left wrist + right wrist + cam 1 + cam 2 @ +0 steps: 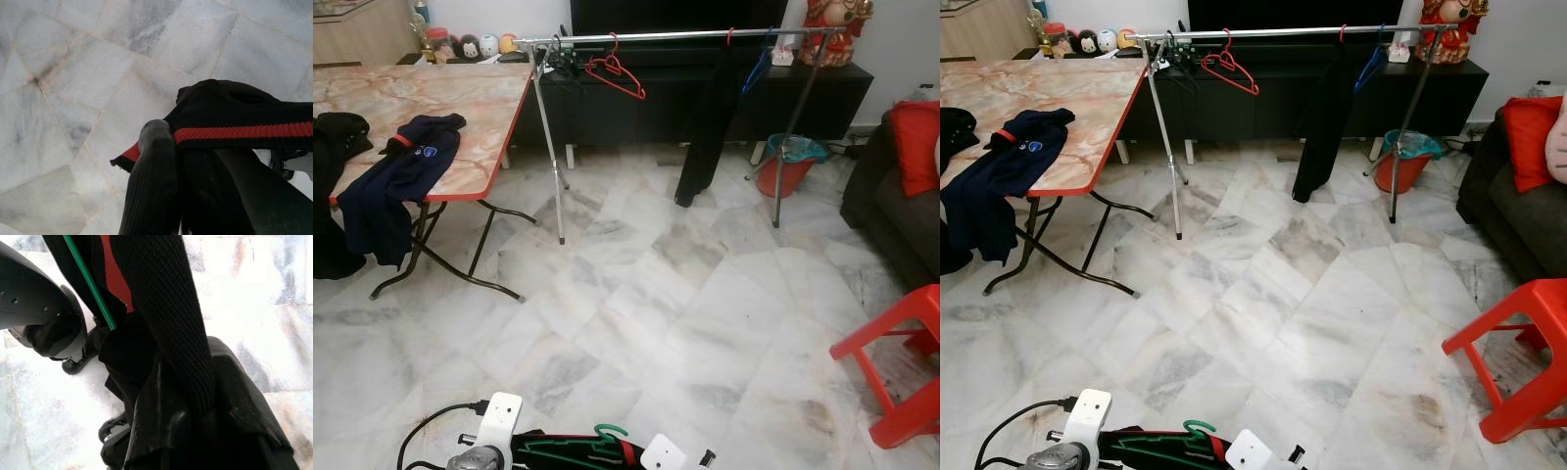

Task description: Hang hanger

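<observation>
A green hanger (607, 435) carrying a black garment with red trim (570, 450) sits low in front of me, between my two wrists. My left gripper (188, 147) is shut on the garment's red-banded edge (234, 132) above the marble floor. My right gripper (122, 298) is shut on the same black cloth, with the green hanger wire (90, 284) running beside its finger (171, 318). The silver clothes rack (666, 37) stands far ahead across the floor. On it hang a red hanger (617, 73), a black garment (703, 127) and a blue hanger (756, 67).
A folding table (460, 98) with a navy garment (401, 171) draped over its edge stands at the left. An orange bucket (788, 162) sits behind the rack. A red stool (901, 367) and a dark sofa with a red cushion (915, 142) are at the right. A cable (431, 426) is plugged into the white mount on my left wrist.
</observation>
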### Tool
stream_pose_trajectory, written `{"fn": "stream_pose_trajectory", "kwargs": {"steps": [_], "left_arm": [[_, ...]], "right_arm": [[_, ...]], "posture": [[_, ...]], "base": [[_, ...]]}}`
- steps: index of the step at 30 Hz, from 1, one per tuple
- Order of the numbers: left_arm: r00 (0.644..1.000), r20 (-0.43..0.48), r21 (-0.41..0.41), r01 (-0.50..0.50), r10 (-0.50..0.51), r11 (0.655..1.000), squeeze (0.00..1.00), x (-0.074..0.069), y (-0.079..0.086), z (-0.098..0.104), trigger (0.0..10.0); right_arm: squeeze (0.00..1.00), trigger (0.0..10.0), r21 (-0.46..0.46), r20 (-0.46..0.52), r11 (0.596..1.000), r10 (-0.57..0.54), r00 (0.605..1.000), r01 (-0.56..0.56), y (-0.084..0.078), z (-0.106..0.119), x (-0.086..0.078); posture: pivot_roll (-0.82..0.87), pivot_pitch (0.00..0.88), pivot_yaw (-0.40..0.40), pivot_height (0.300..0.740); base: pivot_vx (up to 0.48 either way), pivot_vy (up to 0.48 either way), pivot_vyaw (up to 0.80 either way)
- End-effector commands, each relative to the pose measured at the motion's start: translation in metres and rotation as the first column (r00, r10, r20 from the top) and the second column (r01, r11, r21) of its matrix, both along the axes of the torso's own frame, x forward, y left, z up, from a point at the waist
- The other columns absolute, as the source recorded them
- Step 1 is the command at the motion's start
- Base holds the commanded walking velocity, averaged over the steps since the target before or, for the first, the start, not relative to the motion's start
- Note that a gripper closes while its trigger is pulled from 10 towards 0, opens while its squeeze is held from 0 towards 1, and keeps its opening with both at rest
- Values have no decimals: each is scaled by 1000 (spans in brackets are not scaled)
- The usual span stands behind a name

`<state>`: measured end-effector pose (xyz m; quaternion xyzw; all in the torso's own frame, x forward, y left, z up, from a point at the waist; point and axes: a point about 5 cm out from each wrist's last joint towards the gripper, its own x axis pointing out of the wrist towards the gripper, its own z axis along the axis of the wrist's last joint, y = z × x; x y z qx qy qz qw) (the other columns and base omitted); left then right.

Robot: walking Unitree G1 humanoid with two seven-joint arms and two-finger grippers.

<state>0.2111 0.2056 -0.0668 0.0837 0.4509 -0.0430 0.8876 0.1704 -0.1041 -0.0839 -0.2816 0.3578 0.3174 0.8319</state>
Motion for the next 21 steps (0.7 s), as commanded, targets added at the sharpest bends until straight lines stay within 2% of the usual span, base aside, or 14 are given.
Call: {"fn": "stream_pose_trajectory", "kwargs": {"steps": [1, 6, 10, 16, 21], "left_arm": [[999, -28, 118, -38, 41, 992, 0, -7, 24, 0, 10000], [999, -10, 138, -35, 37, 990, 0, -6, 24, 1, 10000], [999, 14, 165, -41, 39, 986, 0, -3, 24, 3, 10000], [997, 59, 212, -67, 56, 975, 0, -1, 25, 5, 10000], [995, 70, 263, -87, 71, 961, 0, -1, 27, 5, 10000]], "right_arm": [[0, 10000, -105, -115, 764, -645, 755, 636, -134, 10, 15], [0, 10000, -156, -150, 850, -524, 839, 503, -133, 11, 18], [0, 10000, -197, -161, 876, -472, 867, 440, -135, 13, 19], [0, 10000, -315, -224, 921, -307, 925, 229, -138, 15, 21], [0, 10000, -389, -239, 915, -210, 948, 105, -139, 17, 24]], "posture": [[78, 0, 14, 740], [83, 0, 7, 740], [84, 0, 2, 740], [93, 0, -11, 740], [89, 0, -11, 740]], "base": [[0, 0, 0], [0, 0, 0], [0, 0, 0], [0, 0, 0], [0, 0, 0]]}}
